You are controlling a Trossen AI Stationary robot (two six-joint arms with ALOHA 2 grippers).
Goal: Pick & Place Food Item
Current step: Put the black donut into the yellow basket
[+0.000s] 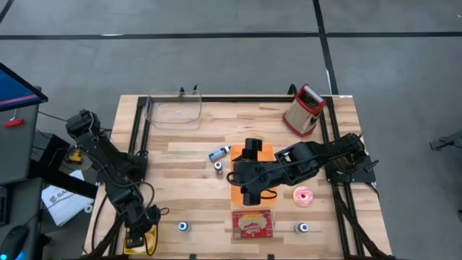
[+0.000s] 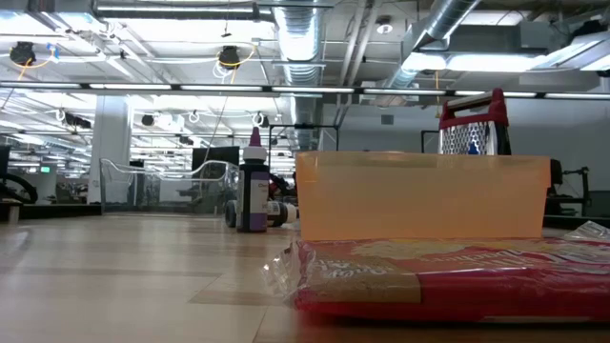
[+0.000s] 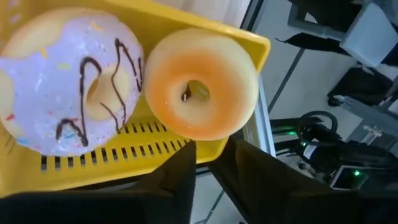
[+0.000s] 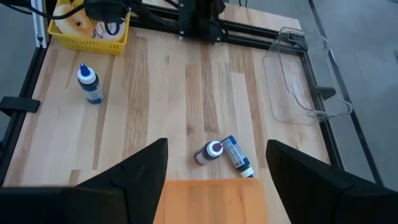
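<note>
Left gripper (image 3: 208, 180) hangs right over the yellow basket (image 3: 249, 46) at the table's near-left corner, fingers (image 3: 177, 180) part open with a clear gap between them, and nothing in them. Straight ahead of those fingertips, just past the basket's near wall, sits the orange-glazed donut (image 3: 200, 84), lying flat with its hole facing up at the camera. Touching it on one side is the lavender-frosted donut (image 3: 68, 96) with chocolate squiggles, also flat. So the food lies directly beyond the left tool, and a ring like that has no long axis to line up with; my read is the fingers would need to spread wider and straddle the ring's rim or drop one finger through the hole.

Out across the table, the right gripper (image 4: 214, 180) hovers above the orange tray (image 1: 254, 189) at mid-table, jaws spread wide, empty. Ahead of it, two small bottles (image 4: 224, 152) are together on the wood, one upright and one on its side, and a clear container (image 1: 173, 112) sits at the far edge. A pink donut (image 1: 303, 195) rests just beside the right arm, with a red snack packet (image 1: 253, 224) near the front edge. For the basket donuts, the left arm is far nearer.
</note>
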